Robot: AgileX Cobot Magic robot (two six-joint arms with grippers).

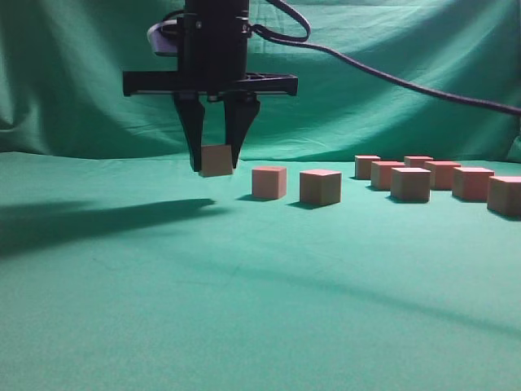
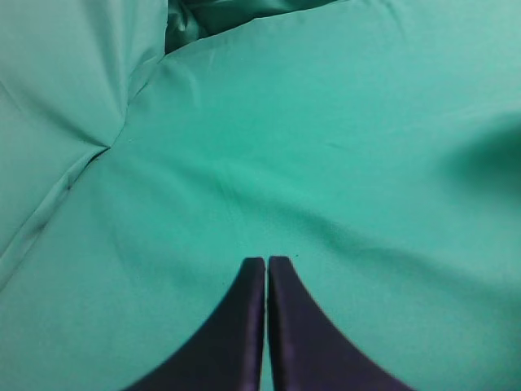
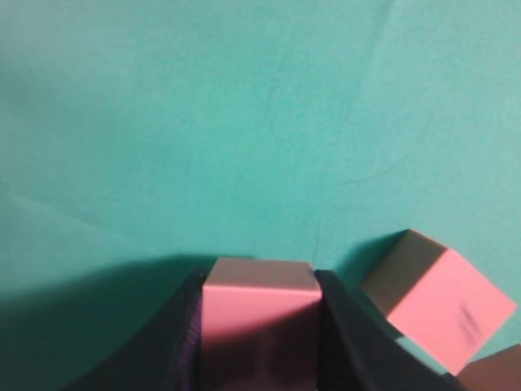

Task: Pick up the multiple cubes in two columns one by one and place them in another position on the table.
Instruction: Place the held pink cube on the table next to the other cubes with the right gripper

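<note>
My right gripper (image 1: 216, 167) hangs at the left of the row, shut on one pinkish-red cube (image 1: 216, 160) held slightly tilted just above the table (image 1: 163, 309). The right wrist view shows that cube (image 3: 259, 314) filling the gap between the fingers of the right gripper (image 3: 259, 281). Two cubes (image 1: 269, 181) (image 1: 320, 186) stand on the cloth just right of it; the nearer one (image 3: 440, 305) also shows in the right wrist view. Further right, several cubes stand in two columns (image 1: 410, 184) (image 1: 442, 174). My left gripper (image 2: 266, 261) is shut and holds nothing, over bare cloth.
A green cloth backdrop (image 1: 81, 73) rises behind the table. A black cable (image 1: 407, 81) runs from the arm to the right. A long arm shadow (image 1: 89, 220) falls on the cloth at the left. A cloth fold (image 2: 122, 130) lies ahead of the left gripper.
</note>
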